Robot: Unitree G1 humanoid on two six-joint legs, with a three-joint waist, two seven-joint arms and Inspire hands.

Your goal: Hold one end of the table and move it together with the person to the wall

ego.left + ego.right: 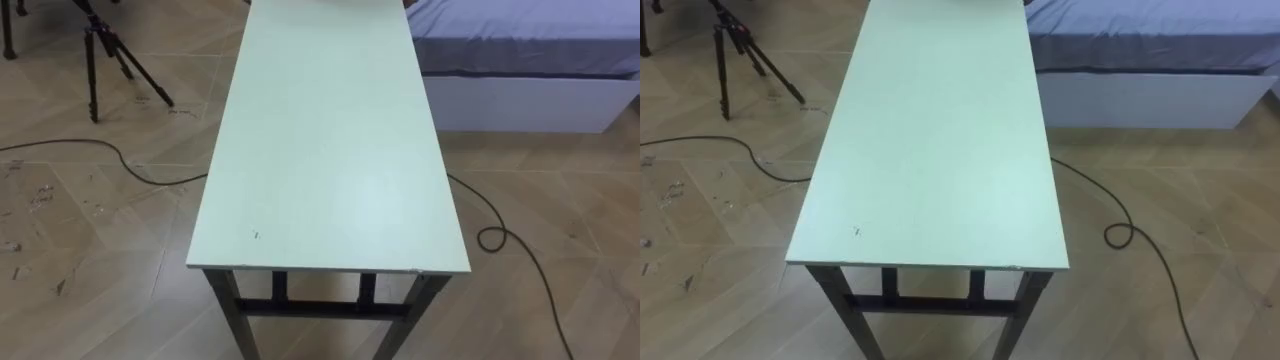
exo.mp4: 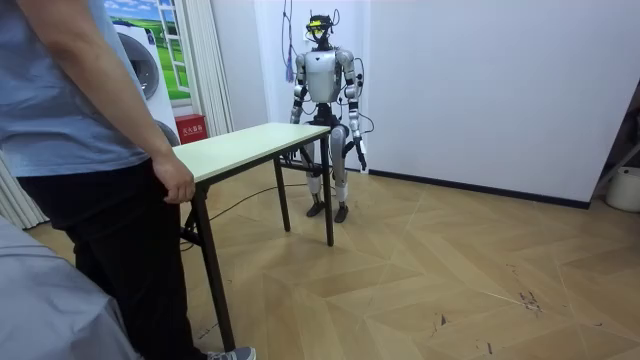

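A long table with a pale green top and dark legs stretches away from me in the eye views, its short near edge just below me. In the room view I stand upright at the table's far end, facing it. Both arms hang down. My left hand is beside my hip on the room view's right, and my right hand is below the level of the tabletop, partly hidden by the table. Both are too small to read. At the other end a person stands with a hand resting on the table's edge.
A bed with a blue-grey cover stands to the right of the table's far end. A black tripod stands on the wooden floor at the left. Dark cables run across the floor on both sides. A white wall is behind me.
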